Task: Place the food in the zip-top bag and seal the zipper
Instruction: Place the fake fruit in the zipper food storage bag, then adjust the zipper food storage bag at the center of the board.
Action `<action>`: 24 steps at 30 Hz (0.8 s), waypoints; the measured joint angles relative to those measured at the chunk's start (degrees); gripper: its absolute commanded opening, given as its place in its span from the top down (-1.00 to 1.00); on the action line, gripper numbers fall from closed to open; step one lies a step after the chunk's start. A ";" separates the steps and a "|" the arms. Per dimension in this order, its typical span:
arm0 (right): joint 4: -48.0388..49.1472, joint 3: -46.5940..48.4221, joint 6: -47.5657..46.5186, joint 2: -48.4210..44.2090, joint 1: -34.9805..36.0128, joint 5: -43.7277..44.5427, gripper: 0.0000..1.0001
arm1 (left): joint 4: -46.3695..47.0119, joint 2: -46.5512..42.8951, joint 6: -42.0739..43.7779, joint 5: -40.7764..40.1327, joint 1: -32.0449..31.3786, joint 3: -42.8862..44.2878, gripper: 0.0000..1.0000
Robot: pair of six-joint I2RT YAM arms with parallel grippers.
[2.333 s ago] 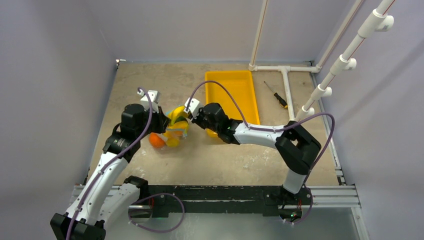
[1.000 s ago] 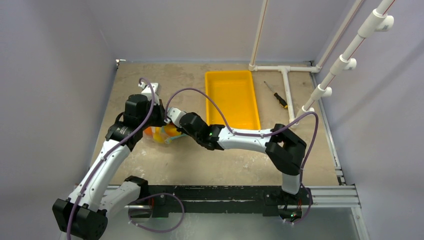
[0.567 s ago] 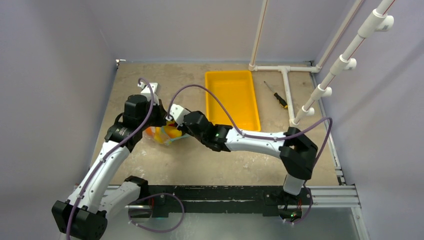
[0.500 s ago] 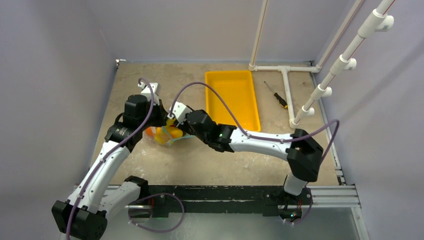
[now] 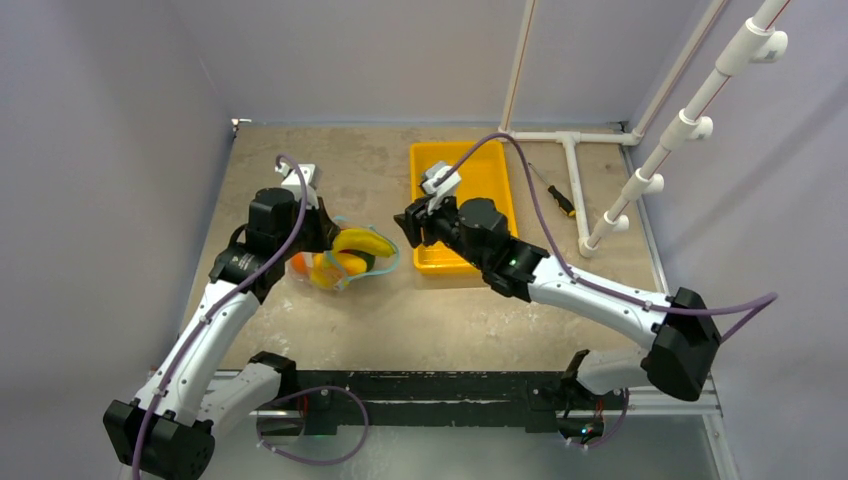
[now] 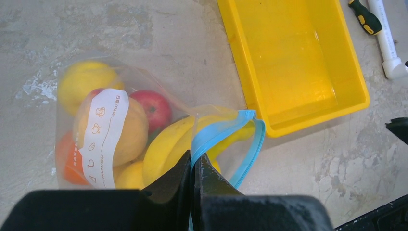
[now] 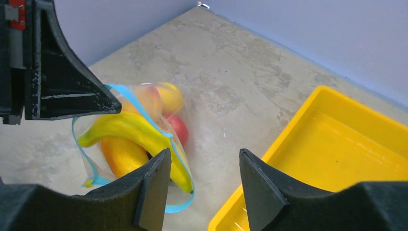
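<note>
Zip-top bag [image 6: 72,115] lies on its side on the table [image 5: 350,160], left of the yellow tray [image 6: 293,53] and near its near left corner. Left gripper [image 6: 195,163] is closed tight on the zipper [image 6: 250,144] at one side of the mouth. The rest of the teal strip hangs in a wide, unsealed loop. A banana [image 7: 139,132] lies in that mouth, with one side of the strip running over it and its tip reaching the loop. Behind it in the bag: red apple [image 6: 154,108], lemon [image 6: 82,79], orange [image 6: 65,159] and more yellow fruit. Right gripper [image 7: 204,168] hangs over the tray's near left corner, clear of the bag, jaws parted with nothing between them. Screwdriver [image 5: 556,195] and white pipe frame [image 5: 572,165] lie right of the tray, well apart from the bag.
</note>
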 measured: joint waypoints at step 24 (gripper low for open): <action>0.98 -10.32 33.70 7.63 -2.78 -14.23 -0.06 | -0.48 0.61 -1.51 0.35 0.00 0.83 1.00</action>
